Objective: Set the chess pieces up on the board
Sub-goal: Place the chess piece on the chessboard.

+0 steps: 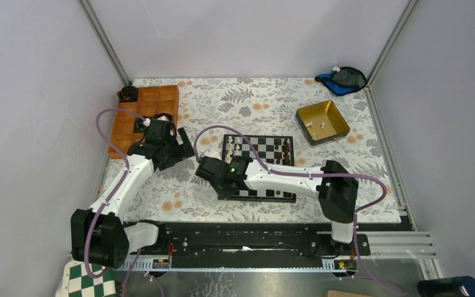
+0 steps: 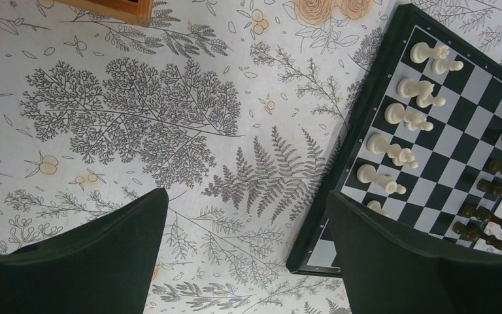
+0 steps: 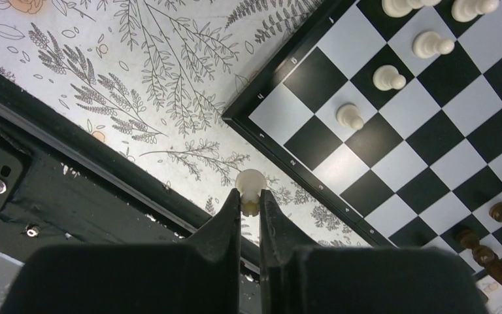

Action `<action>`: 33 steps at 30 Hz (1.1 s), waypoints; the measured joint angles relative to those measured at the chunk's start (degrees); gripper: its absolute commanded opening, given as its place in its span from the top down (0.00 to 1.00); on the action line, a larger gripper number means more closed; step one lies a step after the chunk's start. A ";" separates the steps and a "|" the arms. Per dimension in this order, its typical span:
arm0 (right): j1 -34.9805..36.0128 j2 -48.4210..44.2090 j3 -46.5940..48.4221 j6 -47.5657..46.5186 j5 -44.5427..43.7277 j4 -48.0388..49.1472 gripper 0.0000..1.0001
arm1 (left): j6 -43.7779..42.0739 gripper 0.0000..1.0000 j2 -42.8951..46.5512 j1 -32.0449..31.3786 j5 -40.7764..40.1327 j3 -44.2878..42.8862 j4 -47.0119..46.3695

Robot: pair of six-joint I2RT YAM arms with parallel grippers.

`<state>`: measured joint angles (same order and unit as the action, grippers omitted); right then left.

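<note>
The black-framed chessboard point(image 1: 261, 145) lies mid-table, its near part hidden under my right arm. It also shows in the left wrist view point(image 2: 359, 150) and the right wrist view point(image 3: 281, 140). Several cream pieces point(image 2: 392, 147) stand along its left side. Three cream pawns point(image 3: 387, 77) stand near its near-left corner. My right gripper point(image 3: 250, 196) is shut on a cream piece point(image 3: 250, 184), held above the cloth just off the board's near-left corner. My left gripper point(image 2: 245, 206) is open and empty above the cloth left of the board.
Dark brown pieces point(image 2: 497, 190) stand along the board's right side. A gold tin point(image 1: 322, 122) with a few cream pieces sits at back right. An orange wooden tray point(image 1: 145, 114) lies at back left. A black rail point(image 3: 65, 163) runs along the near table edge.
</note>
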<state>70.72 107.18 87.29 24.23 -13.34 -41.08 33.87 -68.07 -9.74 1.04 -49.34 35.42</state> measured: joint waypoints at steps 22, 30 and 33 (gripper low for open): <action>-4.20 5.27 0.07 -3.02 1.07 3.28 1.00 | -1.11 0.01 -1.79 0.00 -2.58 0.00 0.37; -4.76 6.14 0.07 -3.74 2.73 3.34 1.00 | -1.18 0.01 -2.97 0.02 -2.60 0.00 0.33; -4.79 6.40 0.07 -3.89 3.65 3.39 1.00 | -1.18 0.01 -3.32 0.02 -2.60 0.00 0.31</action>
<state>65.93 113.58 87.35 20.34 -9.69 -37.69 32.69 -71.40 -9.72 -1.56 -49.34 35.73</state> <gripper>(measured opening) 0.131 0.989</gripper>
